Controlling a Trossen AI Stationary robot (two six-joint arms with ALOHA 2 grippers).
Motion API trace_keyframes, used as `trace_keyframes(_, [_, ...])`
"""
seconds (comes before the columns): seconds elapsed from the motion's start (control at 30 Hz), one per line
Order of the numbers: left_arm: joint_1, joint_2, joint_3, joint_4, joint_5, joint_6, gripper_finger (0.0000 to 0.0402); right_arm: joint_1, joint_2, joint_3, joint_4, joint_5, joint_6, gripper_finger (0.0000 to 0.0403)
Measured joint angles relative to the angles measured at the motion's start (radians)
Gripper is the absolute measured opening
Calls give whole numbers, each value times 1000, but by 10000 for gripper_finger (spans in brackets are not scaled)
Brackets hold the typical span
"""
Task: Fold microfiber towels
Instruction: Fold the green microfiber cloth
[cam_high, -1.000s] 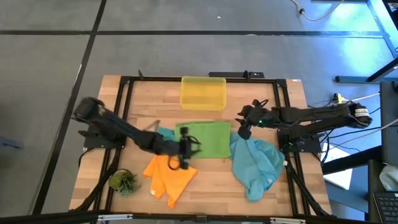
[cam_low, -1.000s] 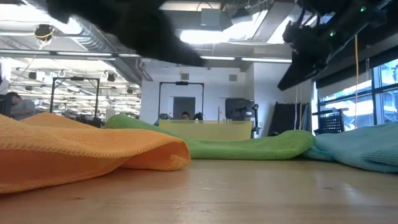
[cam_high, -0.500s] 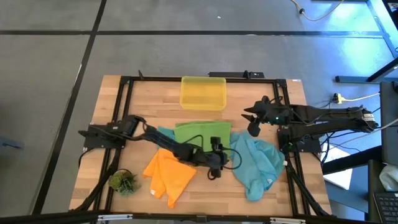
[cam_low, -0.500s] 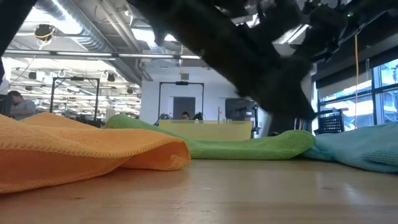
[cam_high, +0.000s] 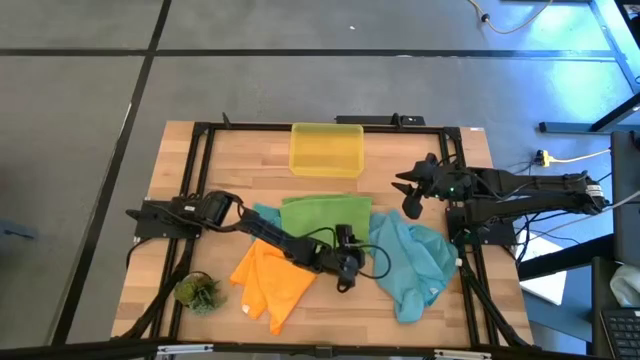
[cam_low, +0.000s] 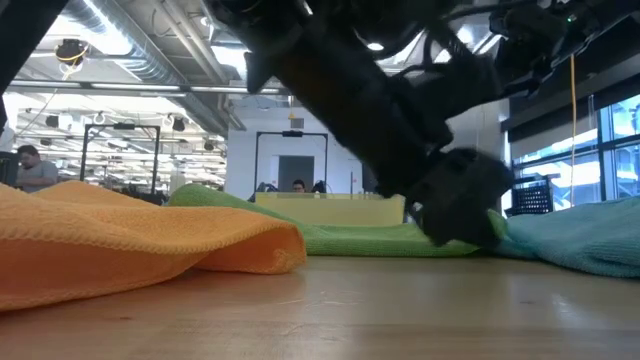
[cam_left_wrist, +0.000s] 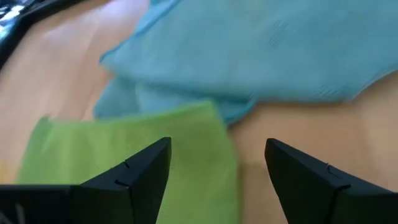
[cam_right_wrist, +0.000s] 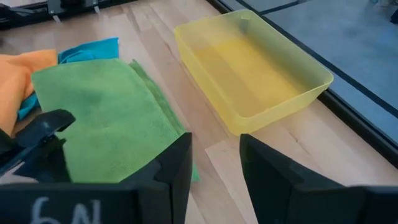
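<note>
A folded green towel (cam_high: 325, 220) lies flat mid-table, partly on a teal towel (cam_high: 264, 214). An orange towel (cam_high: 270, 285) lies crumpled at the near left, and a second teal towel (cam_high: 410, 265) lies bunched at the right. My left gripper (cam_high: 347, 272) is open and low over the green towel's near right corner (cam_left_wrist: 186, 143), between that towel and the right teal towel (cam_left_wrist: 261, 50). In the low view, my left gripper (cam_low: 455, 215) hangs just above the table. My right gripper (cam_high: 410, 195) is raised at the far right and open with nothing between its fingers (cam_right_wrist: 177, 162).
A yellow translucent bin (cam_high: 326, 148) stands at the table's far middle edge. A small green plant tuft (cam_high: 197, 292) sits at the near left corner. Bare wood (cam_high: 340, 320) shows along the near edge between the orange and the right teal towel.
My left gripper has swept toward the table's right edge and gone down. It went from the green towel's left side to that towel's near right corner. My right gripper has drawn back a little toward the right edge and risen. The towels have stayed in place.
</note>
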Motion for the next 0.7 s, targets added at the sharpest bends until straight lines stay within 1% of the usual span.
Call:
trace_keyframes(0.07, [1,0,0,-20,-24,-1,252,0,0,-2,-2,0,13,136])
trace_keyframes(0.2, [10,0,0,-16,36,-33,252,0,0,-2,2,0,16,136])
trace_keyframes(0.27, [10,0,0,-14,40,-45,252,0,0,-2,2,0,17,136])
trace_keyframes(0.4, [7,22,-1,21,37,-47,250,0,0,-2,3,0,18,136])
trace_keyframes(0.47, [8,51,4,74,22,-50,246,0,1,-2,4,0,18,136])
trace_keyframes(0.6, [1,76,5,113,-46,-50,216,2,2,-3,-3,-1,18,130])
trace_keyframes(0.7, [0,80,4,124,-55,-39,180,2,3,-3,-3,-2,17,121])
